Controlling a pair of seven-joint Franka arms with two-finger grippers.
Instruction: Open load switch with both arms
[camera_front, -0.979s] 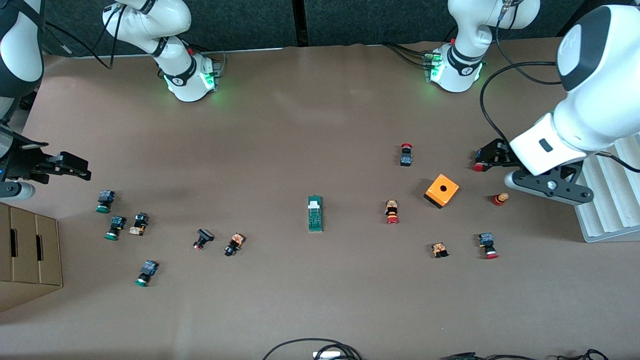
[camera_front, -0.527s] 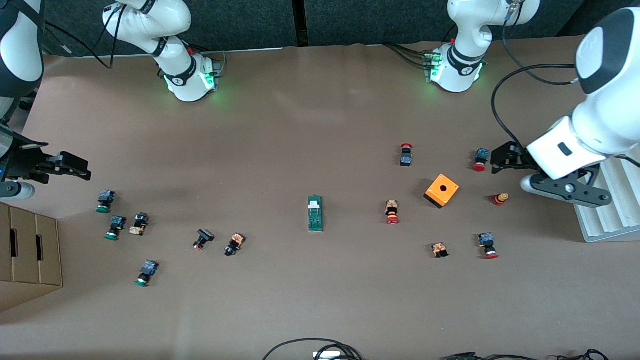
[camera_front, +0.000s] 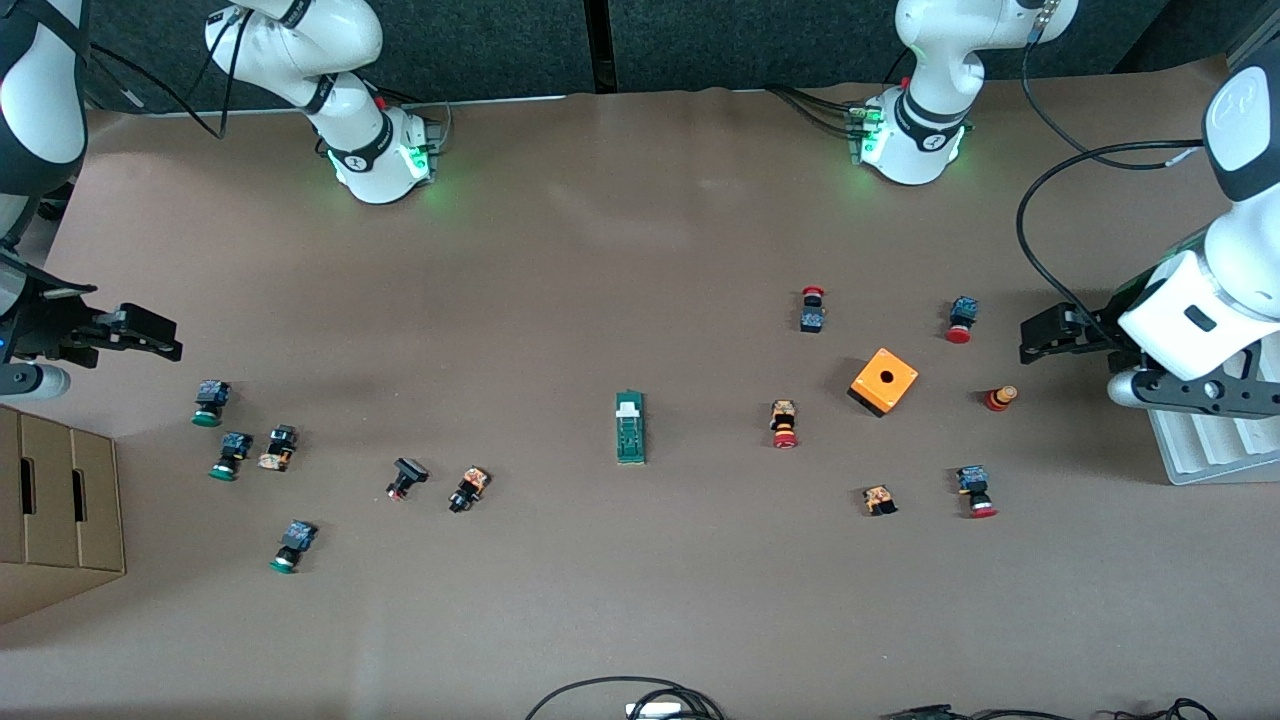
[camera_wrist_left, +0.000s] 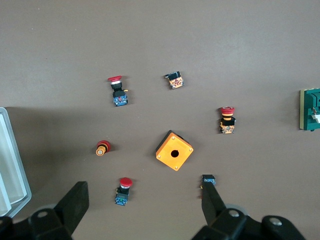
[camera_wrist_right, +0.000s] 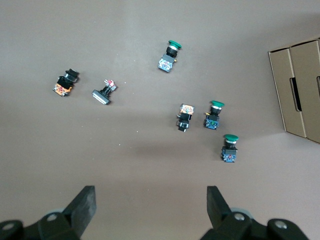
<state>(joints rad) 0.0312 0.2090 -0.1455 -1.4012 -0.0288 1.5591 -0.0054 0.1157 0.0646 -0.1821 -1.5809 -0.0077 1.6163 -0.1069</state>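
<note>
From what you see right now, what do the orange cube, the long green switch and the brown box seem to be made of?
The orange cube looks like moulded plastic: even bright colour, smooth faces, a clean round hole. The long green switch also looks like plastic, dark green with a white tab at one end. The brown box appears to be cardboard: matte tan, folded flaps, cut slots.

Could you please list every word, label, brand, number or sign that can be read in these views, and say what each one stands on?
None can be read as text.
Arm bases: a small dark round emblem on each, too small to read.
Load switch: white tab and green body, no legible marking.
Push buttons and orange cube: no readable print.
Cardboard box: plain.
</note>
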